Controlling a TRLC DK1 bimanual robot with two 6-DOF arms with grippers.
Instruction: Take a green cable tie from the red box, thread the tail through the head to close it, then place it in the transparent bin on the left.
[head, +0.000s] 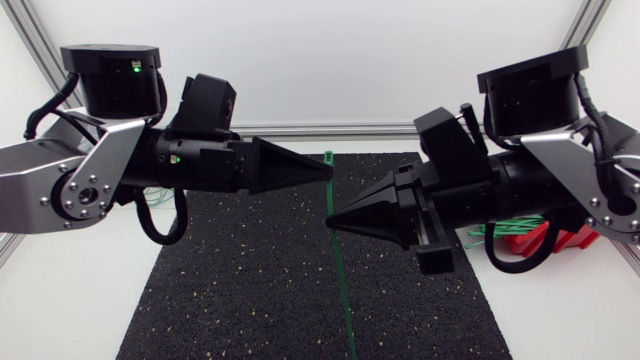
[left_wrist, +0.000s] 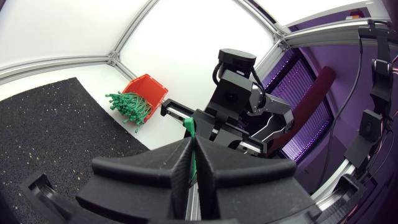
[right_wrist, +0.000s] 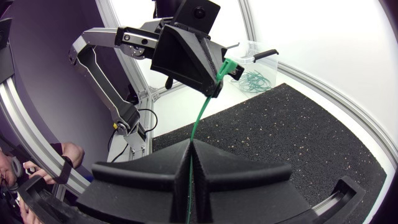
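right gripper (right_wrist: 189, 149): pinching cable tie (right_wrist: 198, 120) | left gripper (right_wrist: 215, 81): holds head

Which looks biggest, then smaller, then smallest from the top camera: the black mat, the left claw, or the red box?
1. black mat.
2. left claw, pinching the green cable tie; nearness may inflate it.
3. red box, mostly hidden behind the right arm, so unsure.

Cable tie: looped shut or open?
Open. The cable tie runs straight from its head in the left gripper through the right gripper; tail free, unthreaded.
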